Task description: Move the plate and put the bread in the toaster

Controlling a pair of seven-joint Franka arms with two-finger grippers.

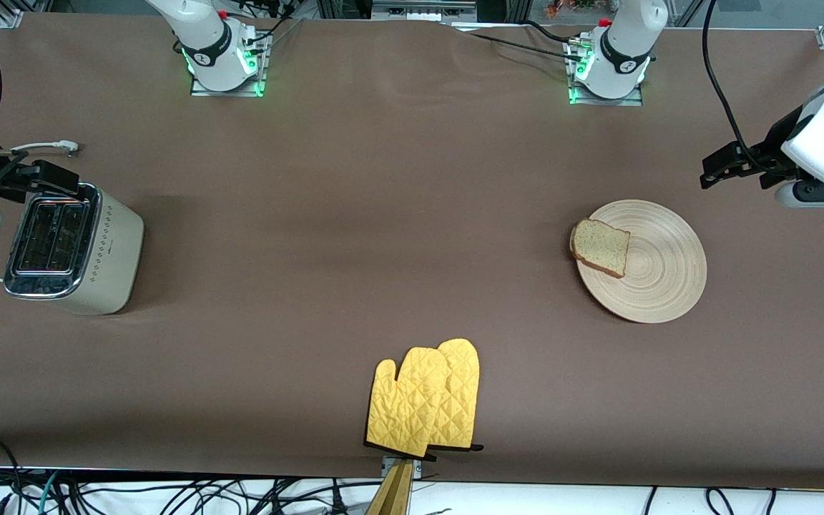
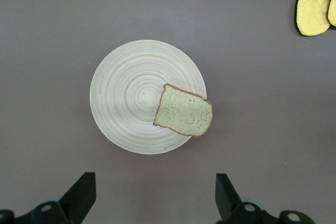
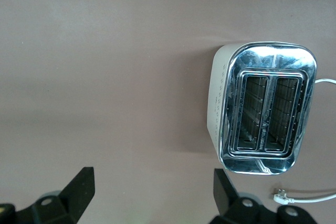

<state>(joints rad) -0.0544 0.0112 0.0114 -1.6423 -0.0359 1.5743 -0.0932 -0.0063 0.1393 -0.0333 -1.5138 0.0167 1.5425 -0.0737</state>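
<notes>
On the plate lies the bread; both hands, left hand and right hand, hover spread.

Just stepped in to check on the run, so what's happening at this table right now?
Nothing is being handled yet. The bread lies on the plate, overhanging its rim, at the left arm's end of the table. The left gripper hovers open above the table beside the plate. The right gripper hangs open beside the toaster, whose slots are empty. Yellow oven mitts lie nearest the front camera.

2 yellow oven mitts
</notes>
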